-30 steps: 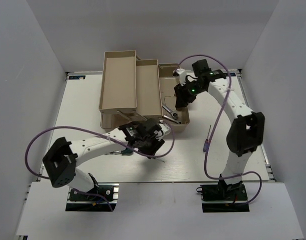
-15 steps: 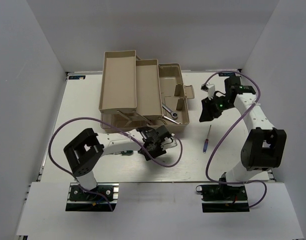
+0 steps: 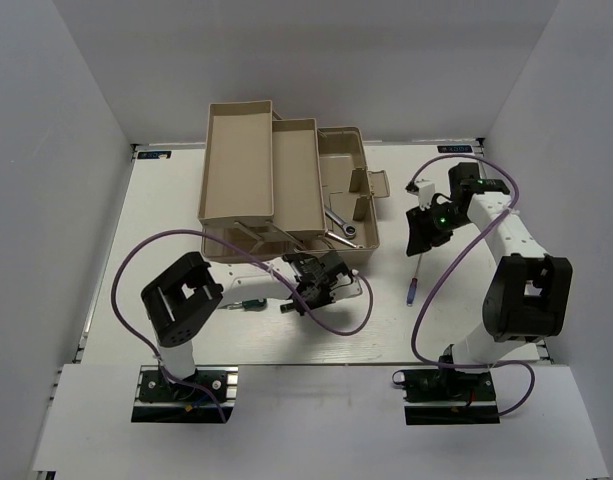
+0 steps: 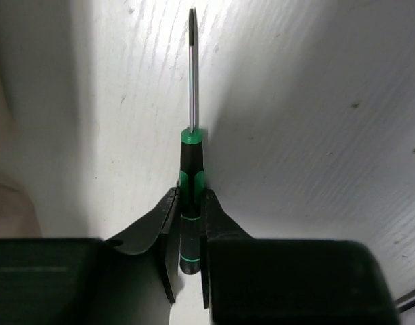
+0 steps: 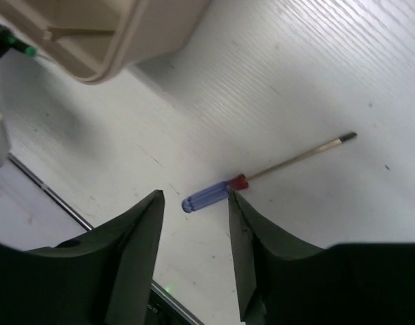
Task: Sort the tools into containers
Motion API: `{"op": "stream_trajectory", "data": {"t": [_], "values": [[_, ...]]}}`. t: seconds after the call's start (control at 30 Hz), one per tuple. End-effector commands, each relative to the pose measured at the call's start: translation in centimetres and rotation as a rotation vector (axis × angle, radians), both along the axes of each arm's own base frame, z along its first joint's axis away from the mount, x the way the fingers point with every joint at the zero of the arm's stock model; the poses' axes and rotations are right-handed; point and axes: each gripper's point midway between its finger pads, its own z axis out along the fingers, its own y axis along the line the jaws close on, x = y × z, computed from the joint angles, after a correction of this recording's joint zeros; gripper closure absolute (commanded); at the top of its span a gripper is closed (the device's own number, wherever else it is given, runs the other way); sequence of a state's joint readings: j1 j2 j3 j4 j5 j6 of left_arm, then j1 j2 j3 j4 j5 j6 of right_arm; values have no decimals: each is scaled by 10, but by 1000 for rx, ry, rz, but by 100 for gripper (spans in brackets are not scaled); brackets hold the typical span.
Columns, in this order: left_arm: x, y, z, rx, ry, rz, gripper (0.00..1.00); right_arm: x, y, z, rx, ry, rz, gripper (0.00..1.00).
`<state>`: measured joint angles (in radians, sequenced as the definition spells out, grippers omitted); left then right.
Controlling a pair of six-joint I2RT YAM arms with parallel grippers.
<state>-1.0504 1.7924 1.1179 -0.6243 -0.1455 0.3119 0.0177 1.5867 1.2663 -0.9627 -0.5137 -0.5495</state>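
In the left wrist view my left gripper [image 4: 191,203] is shut on the handle of a slim black screwdriver with green bands [image 4: 191,176], its shaft pointing away over the white table. From above, the left gripper [image 3: 314,284] sits just in front of the beige toolbox [image 3: 204,190]. My right gripper [image 5: 195,195] stands open just above the red/blue-handled screwdriver [image 5: 208,195], which lies on the table right of the toolbox [image 3: 414,285]. A silver wrench [image 3: 341,226] rests in the base compartment. A stubby green-handled screwdriver [image 3: 251,303] lies beside the left arm.
The toolbox's two trays [image 3: 238,160] are folded out to the back left and look bare inside. A purple cable [image 3: 351,318] loops over the table by the left gripper. White walls close in the table on three sides.
My left jaws have closed on the slim screwdriver's handle. The right arm left the toolbox, swung right, and came down over the red/blue screwdriver.
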Motion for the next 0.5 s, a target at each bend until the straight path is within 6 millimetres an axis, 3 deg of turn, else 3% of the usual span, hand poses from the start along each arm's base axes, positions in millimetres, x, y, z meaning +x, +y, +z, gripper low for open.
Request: {"op": "stream_trajectory", "data": {"t": [0.0,0.1,0.2,0.23,0.27,0.33,0.47], "values": [[-1,-20,13,-69,16,-9,83,2,-22,-12,-122,50,-120,52],[3,-40,34,-145,15,5,92,-8,-35,-26,-197,105,-186,54],[10,-69,70,-274,6,39,98,-27,-39,-40,-227,172,-205,46],[18,-84,101,-352,-30,44,98,-29,-39,-43,-231,188,-212,45],[25,-89,113,-390,-36,79,100,-36,-40,-49,-235,212,-208,42],[47,-92,155,-475,-113,170,100,-41,-41,-56,-244,237,-223,39],[90,-82,218,-579,-269,364,100,-48,-39,-71,-248,287,-247,35]]}}
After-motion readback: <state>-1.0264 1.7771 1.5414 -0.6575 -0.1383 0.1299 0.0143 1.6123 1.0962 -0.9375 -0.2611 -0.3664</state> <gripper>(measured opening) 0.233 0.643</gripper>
